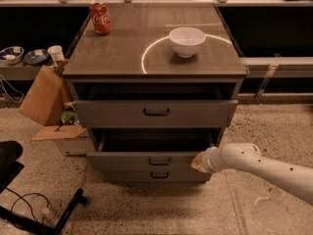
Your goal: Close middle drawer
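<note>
Claw (199, 161) rests against right front of the open middle drawer (124, 160)

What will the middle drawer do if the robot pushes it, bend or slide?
It will probably slide straight in. The middle drawer looks like stiff grey metal, so it should not bend. The gripper sits at the right end of its front, so an off-centre push might make it skew or stick a little.

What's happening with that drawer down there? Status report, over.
Gripper at right end of the middle drawer front. Drawer pulled out, not yet shut. Nothing seen blocking it; top drawer also partly open.
</note>
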`<state>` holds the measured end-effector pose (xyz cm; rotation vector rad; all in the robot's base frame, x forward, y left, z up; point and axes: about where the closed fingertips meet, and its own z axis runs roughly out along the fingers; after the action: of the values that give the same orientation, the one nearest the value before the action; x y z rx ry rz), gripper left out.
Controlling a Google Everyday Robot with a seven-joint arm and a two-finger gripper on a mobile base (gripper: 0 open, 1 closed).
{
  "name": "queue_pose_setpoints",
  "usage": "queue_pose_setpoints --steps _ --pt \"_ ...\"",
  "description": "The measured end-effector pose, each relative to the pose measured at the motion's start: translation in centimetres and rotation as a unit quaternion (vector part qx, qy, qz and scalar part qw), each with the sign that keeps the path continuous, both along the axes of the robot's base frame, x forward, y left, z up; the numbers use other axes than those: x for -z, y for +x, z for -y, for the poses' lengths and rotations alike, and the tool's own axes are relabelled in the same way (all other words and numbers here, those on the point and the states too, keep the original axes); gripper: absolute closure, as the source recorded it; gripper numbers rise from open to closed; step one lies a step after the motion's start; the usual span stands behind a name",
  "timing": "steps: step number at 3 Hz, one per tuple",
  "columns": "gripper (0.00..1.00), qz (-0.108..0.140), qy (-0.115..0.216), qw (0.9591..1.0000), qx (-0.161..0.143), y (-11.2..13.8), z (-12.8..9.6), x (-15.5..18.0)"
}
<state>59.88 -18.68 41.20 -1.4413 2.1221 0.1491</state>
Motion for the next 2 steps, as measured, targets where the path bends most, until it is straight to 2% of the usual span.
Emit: queue_pose_setpoints --steps 1,2 --pt "0.55 0.000 0.000 1.0000 0.000 0.00 0.00 0.00" --pt "0.24 0.000 0.000 1.0000 0.000 0.00 -0.01 0.01"
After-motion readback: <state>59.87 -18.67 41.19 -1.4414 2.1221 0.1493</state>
